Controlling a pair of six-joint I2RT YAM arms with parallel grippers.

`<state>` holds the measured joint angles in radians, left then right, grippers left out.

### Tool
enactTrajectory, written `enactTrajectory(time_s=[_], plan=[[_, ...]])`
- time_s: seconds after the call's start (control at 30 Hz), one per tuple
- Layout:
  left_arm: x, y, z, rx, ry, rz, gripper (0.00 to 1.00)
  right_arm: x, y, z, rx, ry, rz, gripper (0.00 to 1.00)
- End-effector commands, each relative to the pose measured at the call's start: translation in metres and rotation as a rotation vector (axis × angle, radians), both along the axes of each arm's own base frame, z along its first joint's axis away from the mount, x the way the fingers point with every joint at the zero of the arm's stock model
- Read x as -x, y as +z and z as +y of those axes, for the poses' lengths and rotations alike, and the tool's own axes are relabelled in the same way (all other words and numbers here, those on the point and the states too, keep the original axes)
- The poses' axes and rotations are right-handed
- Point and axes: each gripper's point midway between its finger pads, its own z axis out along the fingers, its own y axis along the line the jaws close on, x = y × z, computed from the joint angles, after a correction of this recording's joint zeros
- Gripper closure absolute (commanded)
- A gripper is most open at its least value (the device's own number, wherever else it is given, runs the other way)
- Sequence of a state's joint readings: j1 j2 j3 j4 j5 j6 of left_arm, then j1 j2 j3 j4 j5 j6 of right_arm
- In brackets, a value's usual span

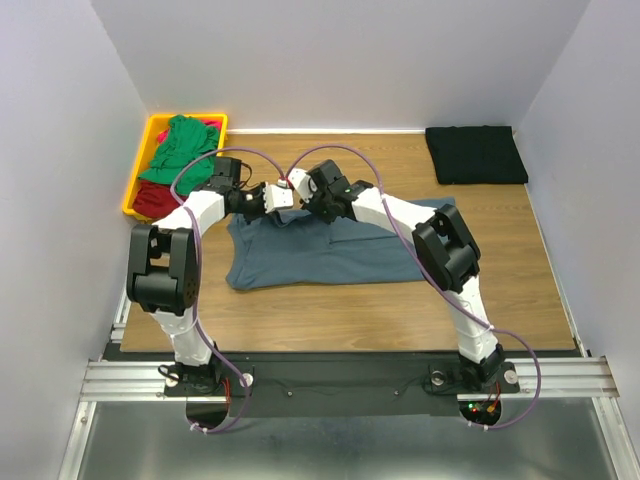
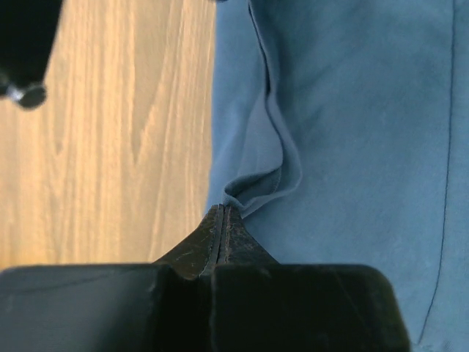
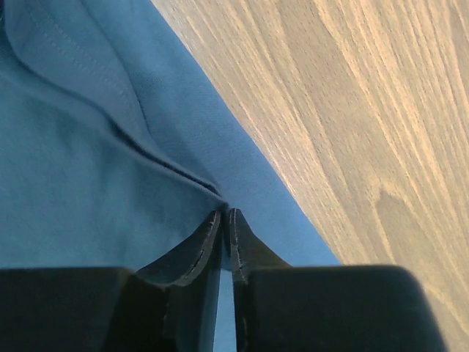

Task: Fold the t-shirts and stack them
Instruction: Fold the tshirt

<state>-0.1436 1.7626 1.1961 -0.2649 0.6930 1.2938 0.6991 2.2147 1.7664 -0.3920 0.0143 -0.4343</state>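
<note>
1. The blue-grey shirt (image 1: 330,250) lay spread on the table (image 1: 400,310) between the two arms. It was mostly flat, with soft creases, and rumpled along its far edge where both grippers met it.
2. In the left wrist view its cloth was plain and matte, with a stitched hem curling into a small pucker beside bare wood.
3. The left gripper (image 2: 222,211) had its jaws pressed tight together, pinching that pucker at the shirt's edge.
4. The right gripper (image 3: 227,214) showed only a thin slit between its jaws. A crease of the same shirt ran right up to the tips, close to the shirt's straight edge. Whether any cloth was caught in the slit could not be told.
5. The black shirt (image 1: 476,154) sat folded into a neat rectangle at the far right corner of the table, well apart from the others.
6. The green shirt (image 1: 180,150) lay heaped and unfolded in the tray (image 1: 137,178) at the far left, on top of the red shirt (image 1: 155,198), which showed at the tray's near end and in a small patch at its far end.
7. Count: four shirts, one each of blue-grey, black, green and red. One was folded, one was spread out and two were crumpled.
8. Count: one yellow tray, two arms and two grippers.
</note>
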Motion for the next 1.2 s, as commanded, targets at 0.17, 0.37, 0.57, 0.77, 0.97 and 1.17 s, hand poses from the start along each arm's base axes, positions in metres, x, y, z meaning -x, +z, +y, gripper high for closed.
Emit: enactTrajectory(time_s=[0.17,0.37,0.57,0.77,0.97,1.17], plan=[[-0.046,0.014,0.007,0.101,0.191,0.036,1.0,-0.004,0.009,-0.002,-0.014,-0.019,-0.024,0.88],[-0.041,0.026,0.001,0.153,0.164,0.043,1.0,-0.005,0.006,-0.009,-0.002,-0.047,-0.021,0.59],[-0.021,0.03,0.004,0.128,0.132,0.031,1.0,-0.012,0.028,-0.024,-0.058,-0.117,-0.023,0.45],[0.015,0.041,-0.001,0.094,0.07,-0.001,1.0,-0.005,0.063,-0.043,-0.128,-0.158,-0.028,0.39],[0.062,0.021,-0.01,0.009,-0.002,0.021,1.0,-0.001,0.088,-0.074,-0.155,-0.206,-0.045,0.24],[0.099,-0.02,-0.011,-0.069,-0.031,0.109,1.0,-0.001,0.089,-0.122,-0.123,-0.279,-0.044,0.2]])
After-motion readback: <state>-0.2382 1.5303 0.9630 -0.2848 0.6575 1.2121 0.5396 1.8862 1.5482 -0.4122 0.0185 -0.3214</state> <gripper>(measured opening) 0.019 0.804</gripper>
